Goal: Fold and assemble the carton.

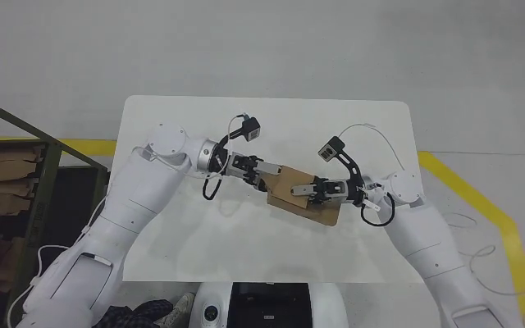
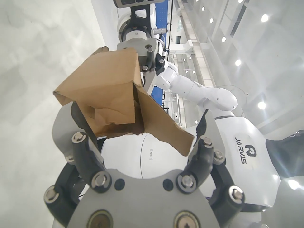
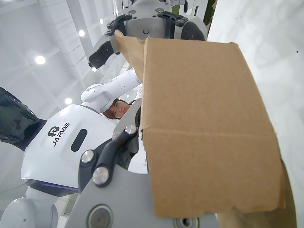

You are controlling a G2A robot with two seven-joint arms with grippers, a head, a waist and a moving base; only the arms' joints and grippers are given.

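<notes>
A brown carton (image 1: 297,192) hangs over the middle of the white table (image 1: 172,246), part-folded, held between my two grippers. My right gripper (image 1: 315,192) is shut on one end of it. In the right wrist view one of its fingers (image 3: 129,121) presses the carton's side panel (image 3: 201,119), and the other finger is hidden behind the cardboard. My left gripper (image 2: 139,111) stands open around the opposite end, its fingers spread wide. From the carton's open end (image 2: 106,88) a loose flap (image 2: 163,124) hangs between those fingers.
A green rack with flat cardboard sheets (image 1: 23,174) stands past the table's left edge. Yellow floor tape (image 1: 459,184) runs on the right. The table's far half and front left are bare white surface.
</notes>
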